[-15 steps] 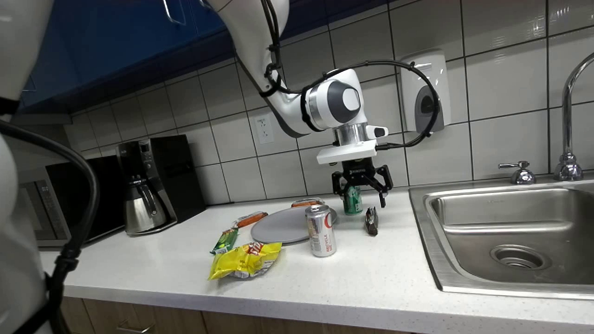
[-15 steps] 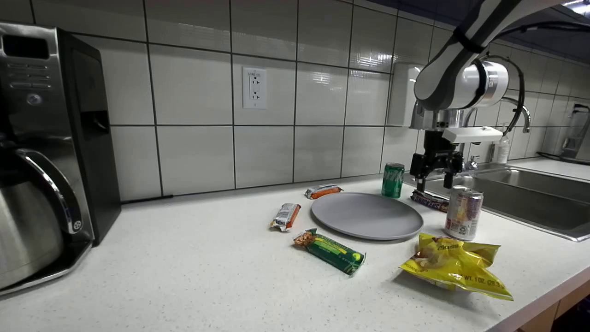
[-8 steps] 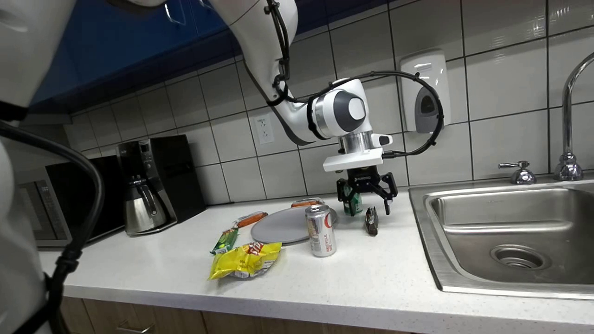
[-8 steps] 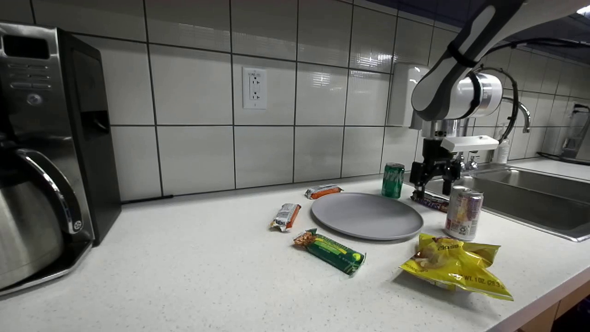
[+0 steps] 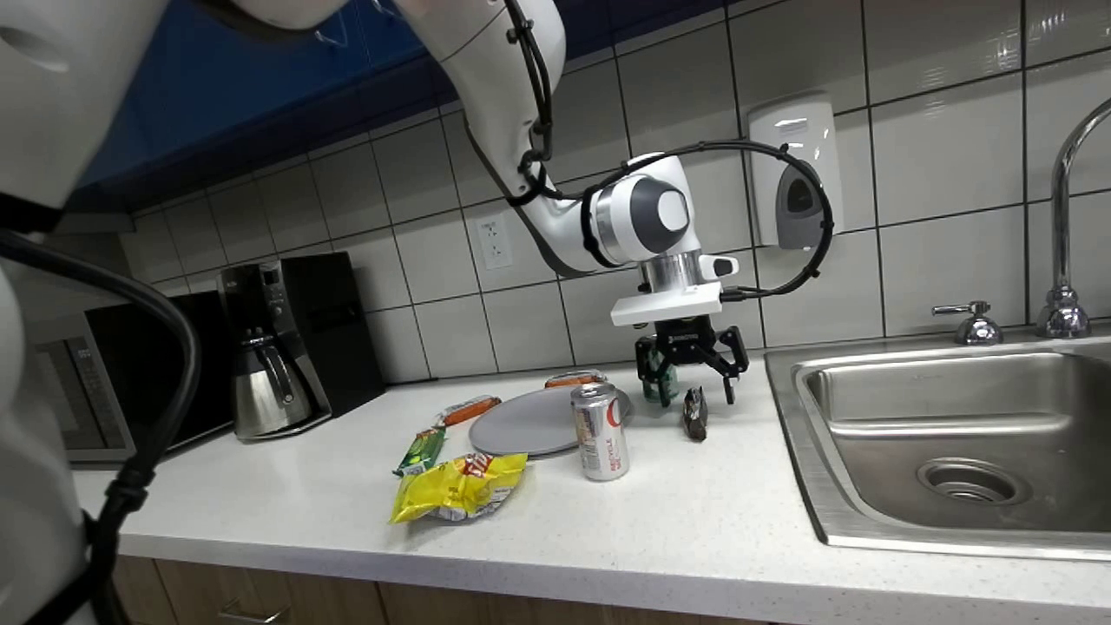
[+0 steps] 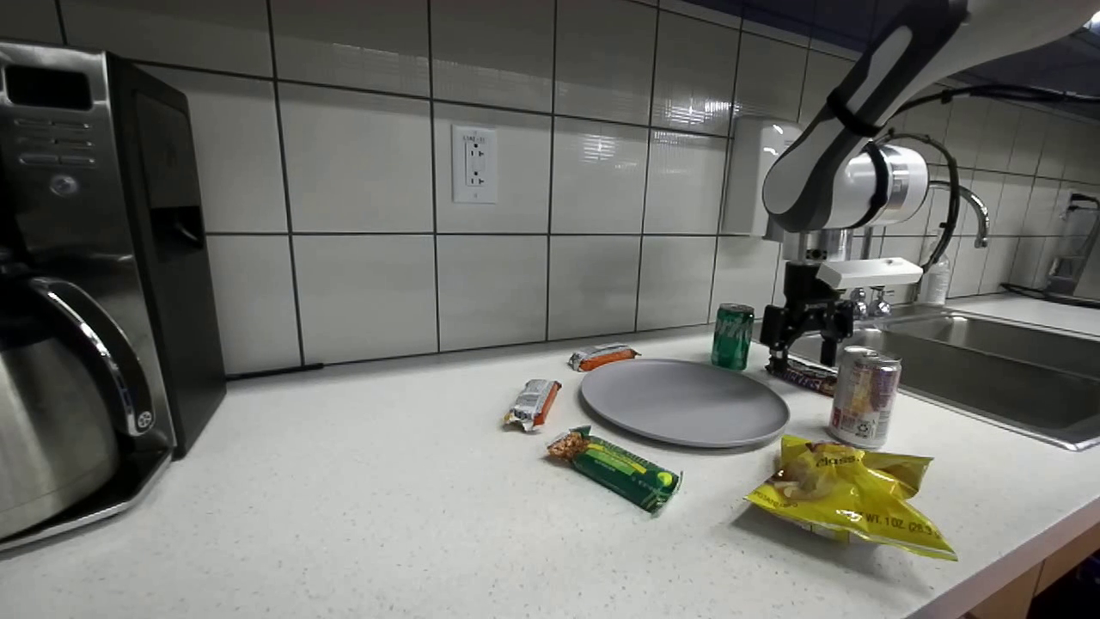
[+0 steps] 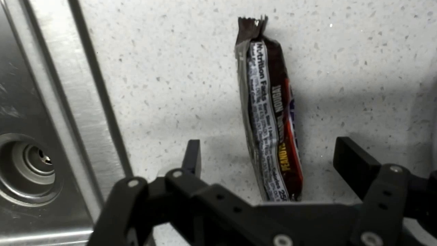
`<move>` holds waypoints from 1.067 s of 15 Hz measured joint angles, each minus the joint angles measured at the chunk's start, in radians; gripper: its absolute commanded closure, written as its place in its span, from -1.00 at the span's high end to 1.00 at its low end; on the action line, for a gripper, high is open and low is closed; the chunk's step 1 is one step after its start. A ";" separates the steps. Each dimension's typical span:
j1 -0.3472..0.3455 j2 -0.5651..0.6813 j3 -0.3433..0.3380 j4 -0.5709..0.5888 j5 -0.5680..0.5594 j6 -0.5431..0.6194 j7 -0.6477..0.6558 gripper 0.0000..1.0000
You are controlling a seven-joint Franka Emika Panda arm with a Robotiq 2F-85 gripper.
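My gripper (image 5: 698, 399) is open and empty, pointing down low over the counter. It also shows in an exterior view (image 6: 803, 359) and in the wrist view (image 7: 267, 147). A dark brown candy bar wrapper (image 7: 273, 112) lies between its spread fingers in the wrist view, apart from both; its near end is hidden behind the gripper body. The bar also shows in both exterior views (image 5: 694, 415) (image 6: 812, 378). A green can (image 6: 732, 337) stands upright close by, partly hidden by a finger in an exterior view. A silver can (image 5: 599, 432) stands upright nearby.
A grey plate (image 6: 683, 404) lies beside the cans. A yellow chip bag (image 6: 846, 494), a green bar (image 6: 623, 468) and two orange-and-silver wrapped bars (image 6: 533, 404) (image 6: 603, 356) lie around it. The steel sink (image 7: 76, 85) borders the candy bar's side. A coffee maker (image 5: 295, 330) stands by the wall.
My gripper has come down towards the candy bar, with a slight sideways shift, more slowly in the last half second. It has stayed open. The things on the counter have not moved.
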 measured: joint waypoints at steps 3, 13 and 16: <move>0.000 0.004 0.001 0.004 0.000 0.000 0.000 0.17; 0.000 0.005 0.001 0.007 0.000 0.000 0.000 -0.91; -0.002 0.004 0.002 0.009 0.003 0.000 0.000 -0.90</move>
